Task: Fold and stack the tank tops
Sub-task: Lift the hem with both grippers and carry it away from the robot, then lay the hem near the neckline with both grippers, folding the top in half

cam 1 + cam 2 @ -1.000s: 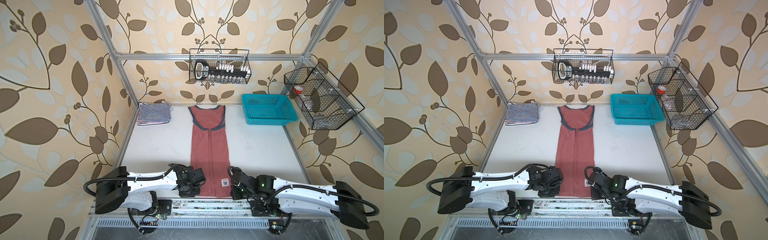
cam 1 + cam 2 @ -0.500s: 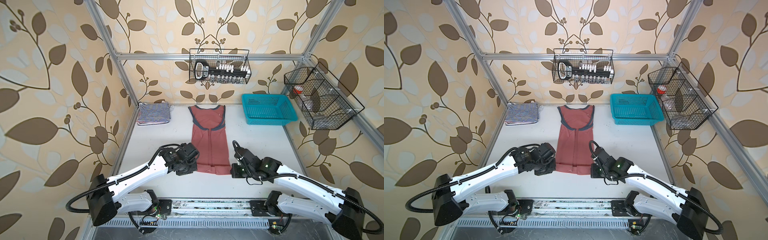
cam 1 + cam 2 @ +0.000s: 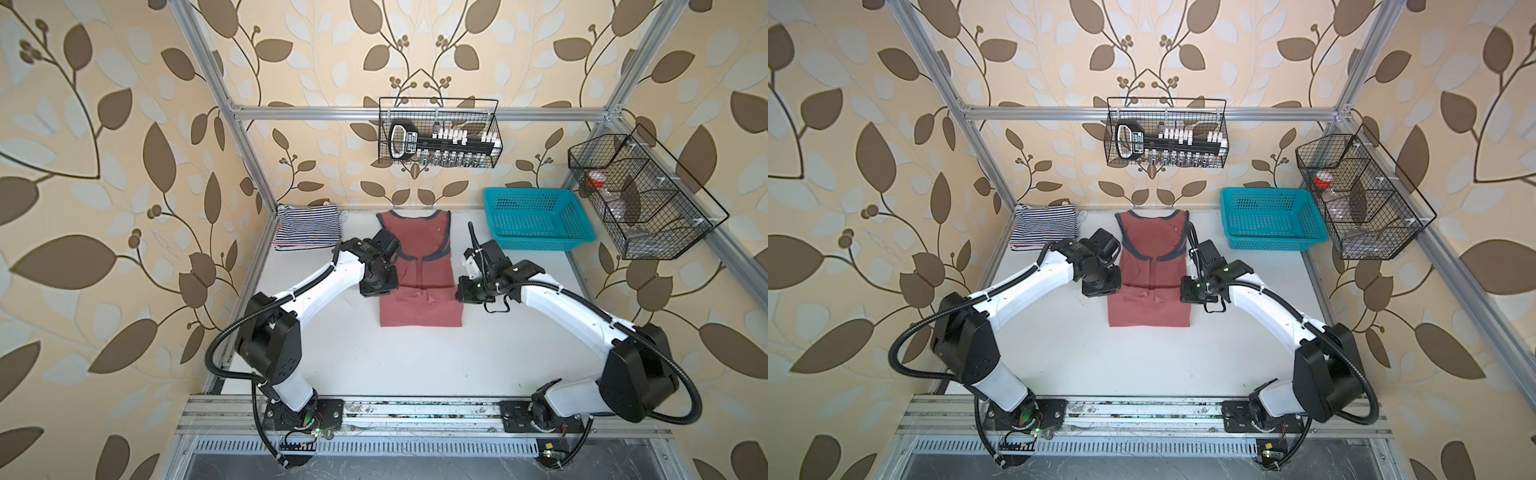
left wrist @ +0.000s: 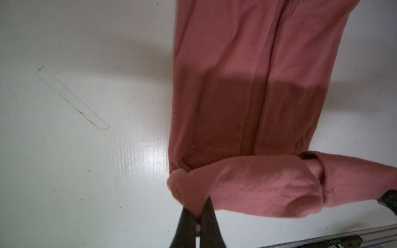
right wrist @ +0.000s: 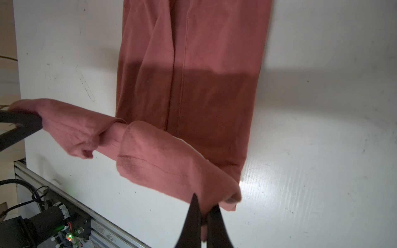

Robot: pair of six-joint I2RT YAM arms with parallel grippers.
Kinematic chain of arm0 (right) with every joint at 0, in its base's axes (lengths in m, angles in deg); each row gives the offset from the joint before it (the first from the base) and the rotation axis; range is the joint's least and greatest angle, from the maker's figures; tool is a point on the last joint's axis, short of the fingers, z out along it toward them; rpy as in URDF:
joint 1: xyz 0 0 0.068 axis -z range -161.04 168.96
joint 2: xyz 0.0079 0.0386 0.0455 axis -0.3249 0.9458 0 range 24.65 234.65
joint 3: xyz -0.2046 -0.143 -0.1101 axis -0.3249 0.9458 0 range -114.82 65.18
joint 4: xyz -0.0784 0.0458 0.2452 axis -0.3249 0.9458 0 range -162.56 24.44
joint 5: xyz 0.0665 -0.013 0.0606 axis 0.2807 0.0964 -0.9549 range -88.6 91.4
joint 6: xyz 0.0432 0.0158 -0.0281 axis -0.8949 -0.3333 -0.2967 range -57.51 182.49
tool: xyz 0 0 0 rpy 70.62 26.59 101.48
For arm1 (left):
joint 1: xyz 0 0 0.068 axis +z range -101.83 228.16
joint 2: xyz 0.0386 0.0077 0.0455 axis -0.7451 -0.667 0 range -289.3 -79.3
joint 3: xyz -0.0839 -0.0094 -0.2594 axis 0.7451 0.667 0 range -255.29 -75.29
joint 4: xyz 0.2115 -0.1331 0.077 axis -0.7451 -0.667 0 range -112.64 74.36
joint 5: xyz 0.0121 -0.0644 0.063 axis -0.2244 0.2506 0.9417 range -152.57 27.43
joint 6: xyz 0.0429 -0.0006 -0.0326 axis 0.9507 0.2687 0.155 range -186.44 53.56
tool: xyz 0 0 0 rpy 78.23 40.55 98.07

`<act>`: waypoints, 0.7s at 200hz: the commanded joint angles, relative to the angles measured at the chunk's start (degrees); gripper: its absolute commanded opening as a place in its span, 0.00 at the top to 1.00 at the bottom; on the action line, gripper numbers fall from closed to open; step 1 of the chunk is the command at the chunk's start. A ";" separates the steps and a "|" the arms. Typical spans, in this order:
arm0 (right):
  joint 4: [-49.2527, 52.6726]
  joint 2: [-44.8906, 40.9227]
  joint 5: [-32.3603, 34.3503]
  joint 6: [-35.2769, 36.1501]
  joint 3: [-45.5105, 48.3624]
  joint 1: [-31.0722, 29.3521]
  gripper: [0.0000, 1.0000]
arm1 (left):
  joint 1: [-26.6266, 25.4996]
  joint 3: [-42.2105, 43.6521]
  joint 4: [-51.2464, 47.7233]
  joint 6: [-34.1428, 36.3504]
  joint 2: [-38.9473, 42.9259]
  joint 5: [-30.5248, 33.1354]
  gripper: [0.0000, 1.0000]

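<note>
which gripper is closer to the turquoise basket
Right. The right gripper holds the red tank top on the side toward the turquoise basket; the left gripper holds its far side.

Your dusty red tank top [image 4: 225, 64] is soft matt cloth; the tabletop [image 4: 75, 171] is glossy, scuffed; the basket [image 3: 540, 245] upper right, plastic.

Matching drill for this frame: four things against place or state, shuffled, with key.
Things:
1. dusty red tank top
2. striped tank tops
3. turquoise basket
4. left gripper

Place or state:
A. far right of the table
B. shut on a hem corner
C. folded, far left corner
D. mid-table, hem end lifted and doubled back over itself

Pairs: 1-D, 2-C, 3-A, 4-B
</note>
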 commanded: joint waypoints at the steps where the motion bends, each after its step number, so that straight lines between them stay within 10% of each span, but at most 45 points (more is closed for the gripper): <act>1: -0.01 4.43 -3.78 4.88 -4.79 2.25 1.00 | 1.63 -7.11 -2.42 4.97 -3.75 -2.06 1.00; 140: 0.54 26.07 -11.39 8.92 -23.31 9.68 1.00 | 8.90 -25.68 -3.77 8.24 -22.85 -7.33 1.00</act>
